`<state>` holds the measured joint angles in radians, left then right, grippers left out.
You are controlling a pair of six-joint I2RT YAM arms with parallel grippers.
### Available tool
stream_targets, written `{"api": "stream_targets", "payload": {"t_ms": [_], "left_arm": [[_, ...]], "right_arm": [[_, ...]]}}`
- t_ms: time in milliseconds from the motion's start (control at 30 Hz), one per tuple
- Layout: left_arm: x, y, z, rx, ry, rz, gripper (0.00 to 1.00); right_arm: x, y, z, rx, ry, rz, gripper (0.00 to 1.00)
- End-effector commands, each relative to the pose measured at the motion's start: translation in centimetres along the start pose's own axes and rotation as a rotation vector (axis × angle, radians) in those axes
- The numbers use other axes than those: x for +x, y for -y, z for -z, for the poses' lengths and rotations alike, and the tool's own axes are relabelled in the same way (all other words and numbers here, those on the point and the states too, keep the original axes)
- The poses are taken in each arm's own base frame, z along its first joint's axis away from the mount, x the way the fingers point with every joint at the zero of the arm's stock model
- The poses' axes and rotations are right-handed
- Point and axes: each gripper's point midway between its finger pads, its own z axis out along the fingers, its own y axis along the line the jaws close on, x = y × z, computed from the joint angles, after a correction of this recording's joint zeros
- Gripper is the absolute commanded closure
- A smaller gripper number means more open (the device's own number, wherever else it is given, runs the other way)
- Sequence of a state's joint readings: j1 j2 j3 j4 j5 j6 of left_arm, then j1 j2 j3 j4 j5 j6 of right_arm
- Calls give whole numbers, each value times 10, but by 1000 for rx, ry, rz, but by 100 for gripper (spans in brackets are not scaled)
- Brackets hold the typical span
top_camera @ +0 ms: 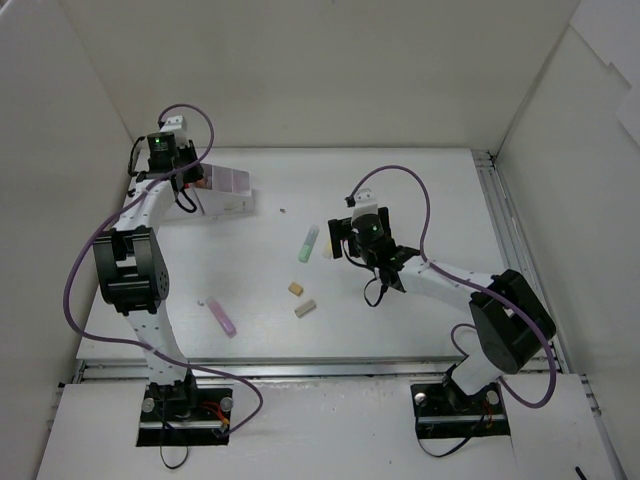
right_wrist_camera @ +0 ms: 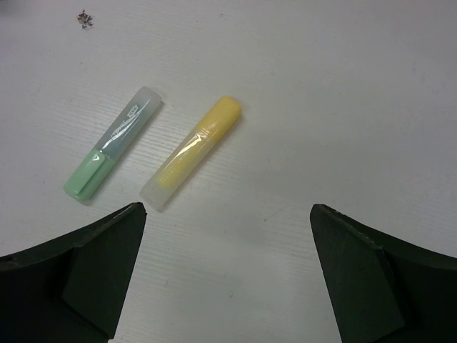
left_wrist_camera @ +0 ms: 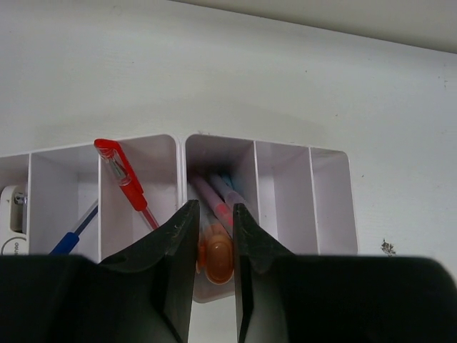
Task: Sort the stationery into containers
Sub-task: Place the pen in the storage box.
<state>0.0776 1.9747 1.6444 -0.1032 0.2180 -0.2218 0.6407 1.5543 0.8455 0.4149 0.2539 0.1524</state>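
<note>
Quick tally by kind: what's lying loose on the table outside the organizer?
Markers: 3 (green marker, yellow marker, pink marker)
Erasers: 2 (upper tan eraser, lower tan eraser)
Total: 5

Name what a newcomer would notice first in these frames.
The left end effector, far left, pinches an orange marker inside the white organizer box. Mid-table, the right end effector hangs wide open over a green marker and a yellow marker, side by side. A pink marker and two tan erasers lie loose nearer the arms.
</note>
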Motion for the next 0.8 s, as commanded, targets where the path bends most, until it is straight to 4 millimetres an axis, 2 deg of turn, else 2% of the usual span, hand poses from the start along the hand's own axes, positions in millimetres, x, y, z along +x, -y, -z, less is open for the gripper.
{"api": "stream_targets", "payload": {"t_ms": [0, 233, 267, 400, 500, 600, 767], "left_arm": [[-70, 35, 33, 104, 181, -13, 100], [-79, 43, 37, 142, 209, -18, 100], [-85, 44, 37, 147, 234, -22, 100], [-84, 45, 35, 155, 234, -22, 100], [-90, 48, 41, 163, 248, -23, 100], [-105, 49, 59, 152, 284, -34, 100], [-131, 51, 99, 123, 363, -52, 100]], "right_arm": [[-34, 2, 0, 14, 93, -27, 2], [-35, 1, -1, 6, 96, -21, 2], [-36, 2, -1, 9, 97, -22, 2], [-36, -1, -1, -2, 99, -17, 2], [-37, 0, -2, 0, 100, -11, 2], [-39, 0, -2, -4, 102, -11, 2], [-39, -3, -4, -15, 102, -16, 2]]}}
